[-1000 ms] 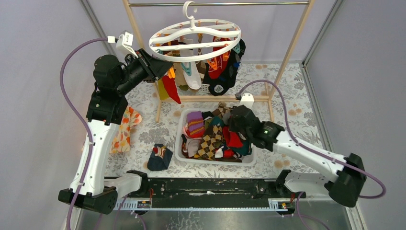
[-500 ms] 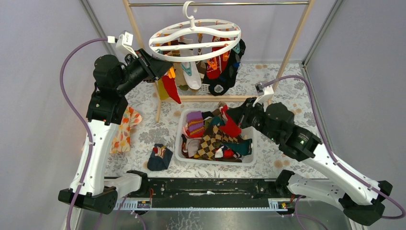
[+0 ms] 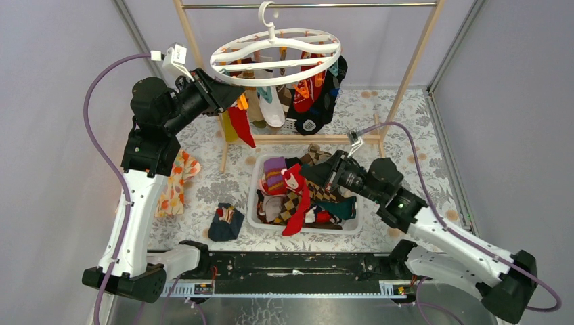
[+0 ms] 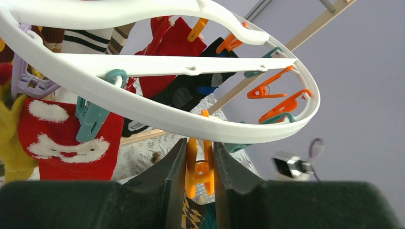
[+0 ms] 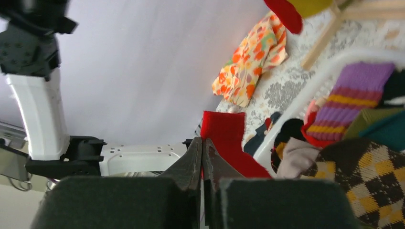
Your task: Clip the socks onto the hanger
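Note:
The white ring hanger point(image 3: 276, 57) hangs by its hook from the rack's rod, and several socks point(image 3: 315, 95) are clipped under it. My left gripper point(image 3: 227, 98) reaches up under the ring's left rim point(image 4: 167, 117). It is shut on an orange clip point(image 4: 199, 167), squeezing the clip's two arms between its fingers. My right gripper point(image 3: 308, 175) is over the basket, shut on the top edge of a red sock point(image 3: 298, 200) that dangles from it. In the right wrist view the red sock point(image 5: 224, 133) sticks out past the closed fingertips point(image 5: 202, 140).
A white basket point(image 3: 304, 227) in front of the rack holds several loose socks, among them a purple striped one point(image 3: 275, 172) and a brown argyle one point(image 5: 367, 167). The wooden-framed rack point(image 3: 413, 61) stands behind. An orange-flowered cloth point(image 3: 174, 183) and a dark sock point(image 3: 225, 223) lie at the left.
My right arm has lifted the red sock out of the basket pile and swung left, so the sock now hangs free over the basket. The left arm has not moved.

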Controlling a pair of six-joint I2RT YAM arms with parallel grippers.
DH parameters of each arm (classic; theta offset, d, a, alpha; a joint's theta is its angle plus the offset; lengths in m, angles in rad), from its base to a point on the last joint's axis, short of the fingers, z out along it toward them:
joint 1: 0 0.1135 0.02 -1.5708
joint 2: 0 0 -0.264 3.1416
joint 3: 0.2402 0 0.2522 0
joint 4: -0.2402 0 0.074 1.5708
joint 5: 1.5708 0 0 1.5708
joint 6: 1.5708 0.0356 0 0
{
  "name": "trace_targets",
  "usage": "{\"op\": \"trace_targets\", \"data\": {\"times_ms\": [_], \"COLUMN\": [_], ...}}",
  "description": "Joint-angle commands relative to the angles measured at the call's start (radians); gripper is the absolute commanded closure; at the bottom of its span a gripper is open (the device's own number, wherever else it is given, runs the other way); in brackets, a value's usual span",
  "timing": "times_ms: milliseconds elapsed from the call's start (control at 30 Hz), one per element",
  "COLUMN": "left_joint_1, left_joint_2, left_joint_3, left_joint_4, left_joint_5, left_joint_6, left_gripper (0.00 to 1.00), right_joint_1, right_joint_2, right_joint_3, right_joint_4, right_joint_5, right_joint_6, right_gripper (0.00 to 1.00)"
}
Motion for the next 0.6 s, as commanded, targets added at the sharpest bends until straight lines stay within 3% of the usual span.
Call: {"op": "trace_targets", "data": {"times_ms": [0, 133, 333, 433, 567], "left_joint_1": [-0.001, 0.0, -0.001, -0.002, 0.0], "left_joint_2": [-0.017, -0.014, -0.015, -0.019, -0.025], "left_joint_3": [0.006, 0.006, 0.001, -0.006, -0.009], "left_joint_4": [0.056, 0.062, 0.062, 0.066, 0.067], "left_joint_5": [0.005, 0.004, 0.003, 0.005, 0.005], "left_joint_6": [-0.007, -0.008, -0.003, -0.005, -0.006], "left_gripper": [0.94, 0.94, 0.94, 0.94, 0.94], "right_joint_1": [-0.149, -0.249, -0.259, -0.26, -0.259], "right_joint_2": [0.058, 0.081, 0.113, 0.144, 0.18], "right_joint_3": [-0.181, -0.244, -0.174, -0.137, -0.083], "right_joint_4": [0.229, 0.196, 0.082, 0.047, -0.027], "right_joint_5": [-0.113, -0.157, -0.206, -0.221, -0.217], "right_joint_6": [0.184, 0.179, 0.089, 0.075, 0.035], "right_gripper": [0.93, 0.75, 0.44, 0.38, 0.39]}}
